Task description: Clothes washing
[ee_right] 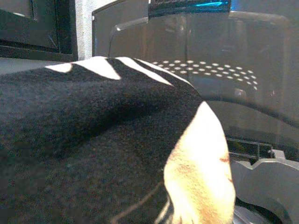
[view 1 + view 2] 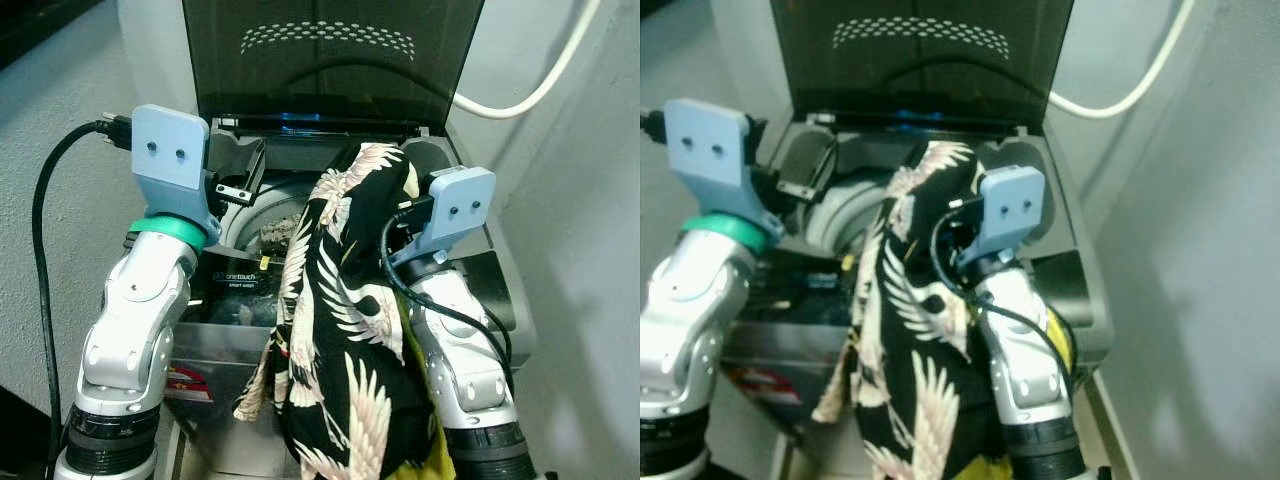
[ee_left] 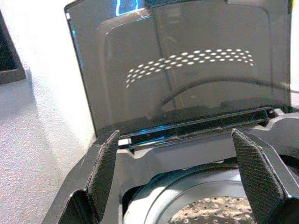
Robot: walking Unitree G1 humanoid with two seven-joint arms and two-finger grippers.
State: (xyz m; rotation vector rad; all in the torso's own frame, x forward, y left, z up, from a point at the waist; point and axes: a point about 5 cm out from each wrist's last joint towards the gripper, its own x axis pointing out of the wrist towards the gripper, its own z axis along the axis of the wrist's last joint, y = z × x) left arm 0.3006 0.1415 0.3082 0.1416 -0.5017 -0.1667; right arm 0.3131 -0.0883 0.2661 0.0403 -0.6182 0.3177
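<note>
Garment, black w/ pale crane print, hangs beside the right arm just in front of the washing machine, top fold level w/ the machine's rim, long tail dropping down past its front panel. Machine lid stands raised at the back; drum below is open, w/ some patterned fabric already visible inside from the head views. Right gripper shows beside the top of the cloth, fingers hidden by it, at the machine's right rim, so can't tell if its fingers are parted or pinched. Left gripper hovers over the drum mouth, fingers spread wide, holding nothing.

Handling, as a guess: cloth looks thin, light, floppy — no stiffness, will sag and slide off smooth metal rather than stay put. Print fabric seems slick-ish. Best hold prob the bunched top fold nearest the drum, not the loose tail, since the tail could snag on the machine's front edge. A yellow item shows under the garment low beside the right arm; could come along w/ it.
</note>
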